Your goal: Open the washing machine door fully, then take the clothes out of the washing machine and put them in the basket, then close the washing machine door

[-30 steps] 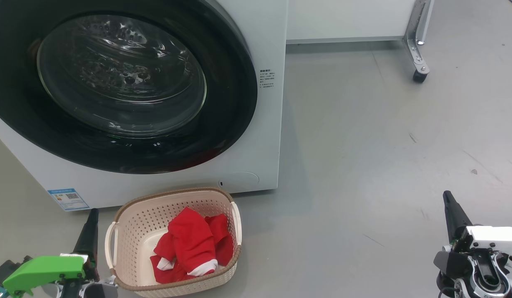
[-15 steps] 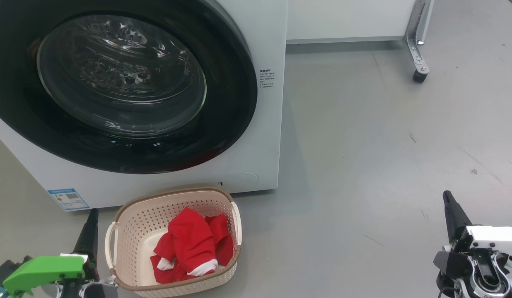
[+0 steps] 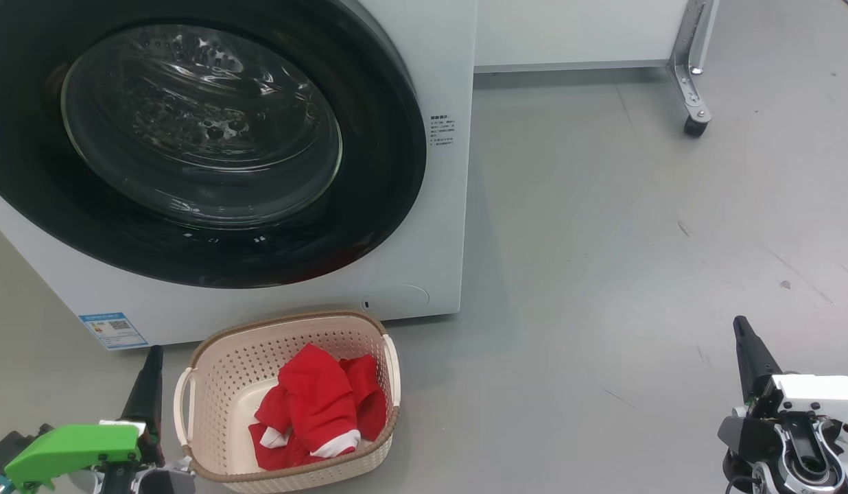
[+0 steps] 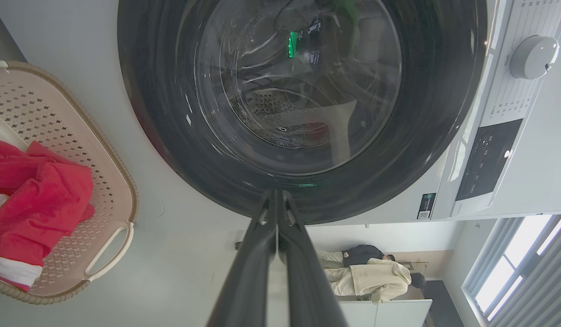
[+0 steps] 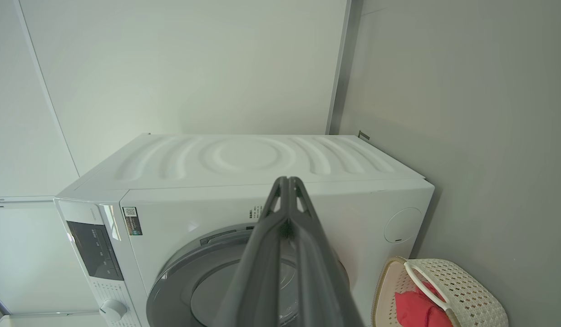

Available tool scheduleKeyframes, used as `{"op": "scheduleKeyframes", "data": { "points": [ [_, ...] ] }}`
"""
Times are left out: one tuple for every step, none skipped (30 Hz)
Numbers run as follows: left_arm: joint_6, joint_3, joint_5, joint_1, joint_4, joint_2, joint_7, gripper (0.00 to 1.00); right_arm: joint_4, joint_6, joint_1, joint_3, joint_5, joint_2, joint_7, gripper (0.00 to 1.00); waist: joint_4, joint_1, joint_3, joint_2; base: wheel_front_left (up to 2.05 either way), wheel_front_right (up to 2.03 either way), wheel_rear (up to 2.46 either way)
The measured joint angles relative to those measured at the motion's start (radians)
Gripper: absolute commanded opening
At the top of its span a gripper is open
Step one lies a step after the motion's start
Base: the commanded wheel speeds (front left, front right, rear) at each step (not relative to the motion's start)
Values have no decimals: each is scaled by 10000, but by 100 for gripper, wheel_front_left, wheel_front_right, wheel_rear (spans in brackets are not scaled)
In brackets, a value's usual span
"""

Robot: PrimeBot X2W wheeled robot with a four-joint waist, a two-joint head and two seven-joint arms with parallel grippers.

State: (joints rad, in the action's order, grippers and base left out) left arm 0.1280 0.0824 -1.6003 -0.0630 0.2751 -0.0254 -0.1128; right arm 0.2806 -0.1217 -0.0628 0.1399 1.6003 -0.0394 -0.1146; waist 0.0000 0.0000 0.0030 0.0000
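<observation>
The washing machine (image 3: 438,226) fills the upper left of the head view, its black-rimmed door (image 3: 204,130) lying flat against the front, shut. On the floor in front stands the cream basket (image 3: 211,384) with the red clothes (image 3: 321,405) lying inside. My left gripper (image 3: 149,360) rests low at the basket's left side, fingers pressed together and holding nothing. Far off at the lower right, my right gripper (image 3: 743,329) is also shut and empty. In the left wrist view the door (image 4: 303,104), the basket (image 4: 103,190) and the clothes (image 4: 35,200) appear beyond the shut fingers (image 4: 273,218).
A white cabinet on a castor wheel (image 3: 695,127) stands at the back right. Open grey floor (image 3: 637,261) stretches to the machine's right. The right wrist view takes in the machine's top (image 5: 244,156), control panel (image 5: 94,250) and a wall behind.
</observation>
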Motion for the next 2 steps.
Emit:
{"op": "scheduleKeyframes", "data": {
  "points": [
    [0,0,0,0,0,0,0,0,0,0,0,0,0,0,0,0,0,0,0,0,0,0,0],
    [0,0,0,0,0,0,0,0,0,0,0,0,0,0,0,0,0,0,0,0,0,0,0]
  ]
}}
